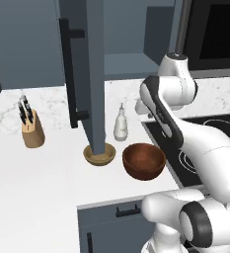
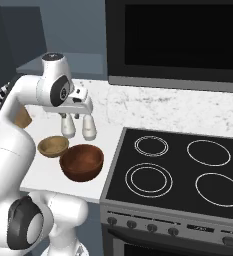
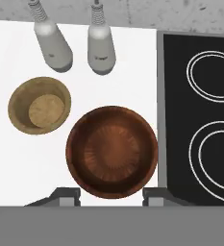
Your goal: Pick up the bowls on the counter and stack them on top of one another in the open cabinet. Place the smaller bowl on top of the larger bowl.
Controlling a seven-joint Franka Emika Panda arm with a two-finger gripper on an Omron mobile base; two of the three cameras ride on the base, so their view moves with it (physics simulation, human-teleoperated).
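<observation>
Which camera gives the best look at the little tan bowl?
The hand view: the smaller bowl is seen whole from above. In the left base view the cabinet door hides part of it; the right base view shows it obliquely.

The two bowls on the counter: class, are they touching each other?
Apart. The hand view shows white counter between the smaller bowl and the larger bowl.
</observation>
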